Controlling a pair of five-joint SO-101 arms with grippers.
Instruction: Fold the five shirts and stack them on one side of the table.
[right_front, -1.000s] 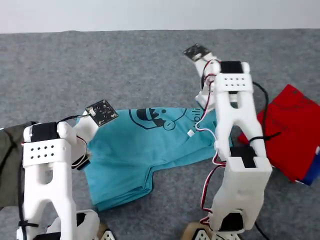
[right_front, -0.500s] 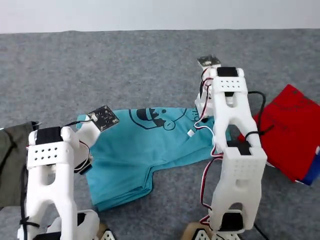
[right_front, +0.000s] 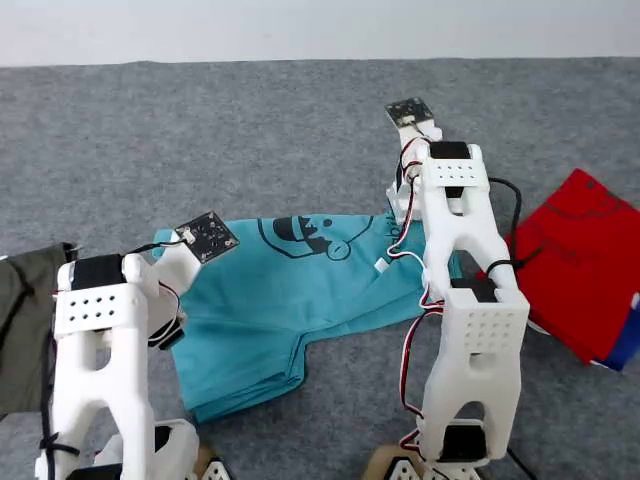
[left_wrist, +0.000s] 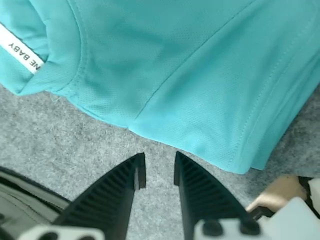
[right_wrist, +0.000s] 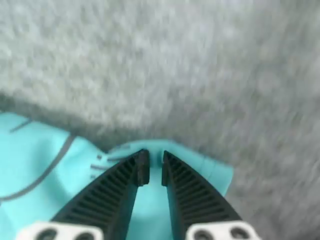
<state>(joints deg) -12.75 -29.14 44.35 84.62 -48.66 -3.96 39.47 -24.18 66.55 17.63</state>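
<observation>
Teal shirt (right_front: 290, 300) is lying just beyond my left tool (left_wrist: 155, 170) and beneath my right tool (right_wrist: 152, 167); both are hanging barely parted, empty.

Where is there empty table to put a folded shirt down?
The widest bare patch is the far strip of grey table, between the teal shirt and the white wall. A smaller one lies in front of the teal shirt, between the left arm and the right arm. The sides are crowded: red shirt right, olive shirt left.
</observation>
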